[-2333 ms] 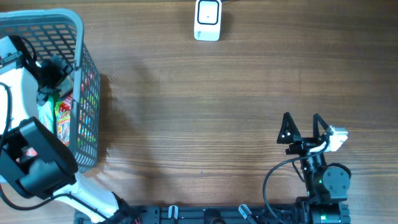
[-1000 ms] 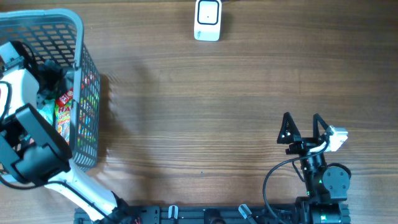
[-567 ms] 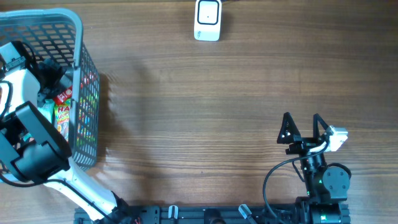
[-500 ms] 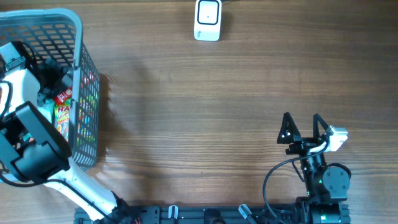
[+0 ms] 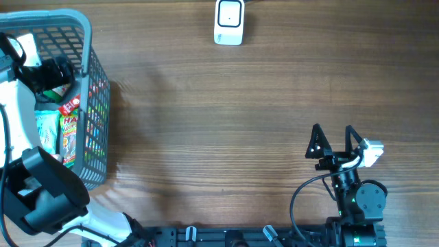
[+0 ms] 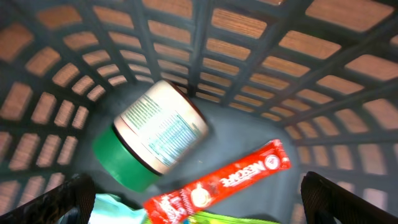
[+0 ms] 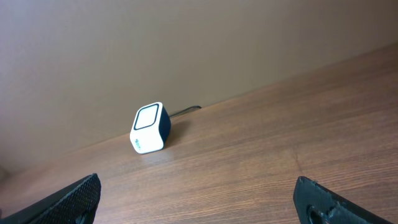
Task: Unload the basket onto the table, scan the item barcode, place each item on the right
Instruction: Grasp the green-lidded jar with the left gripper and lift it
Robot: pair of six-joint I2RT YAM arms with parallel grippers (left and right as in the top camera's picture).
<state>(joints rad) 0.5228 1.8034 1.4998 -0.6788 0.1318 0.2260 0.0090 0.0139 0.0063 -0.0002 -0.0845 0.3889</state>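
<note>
My left gripper (image 5: 49, 73) hangs open inside the grey basket (image 5: 84, 29) at the table's left edge. In the left wrist view its fingertips (image 6: 65, 200) frame the basket floor, with nothing between them. Below lie a white printed jar with a green lid (image 6: 152, 146), a red Nescafe stick (image 6: 217, 183), a pale teal packet (image 6: 115, 211) and the edge of a green packet (image 6: 249, 219). No barcode is readable. The white scanner (image 5: 229, 22) stands at the far edge of the table. My right gripper (image 5: 333, 140) rests open at the near right, facing the scanner (image 7: 150, 128).
The basket's slotted walls (image 6: 205, 37) rise on all sides of the left gripper. Colourful packets (image 5: 67, 134) lie in the basket's near half. A dark cable (image 7: 185, 110) runs from the scanner along the wall. Wooden tabletop (image 5: 226, 116) spans between basket and right arm.
My left gripper has shifted toward the far end of the basket, still open, and the arm's elbow has swung nearer. The right arm has not moved.
</note>
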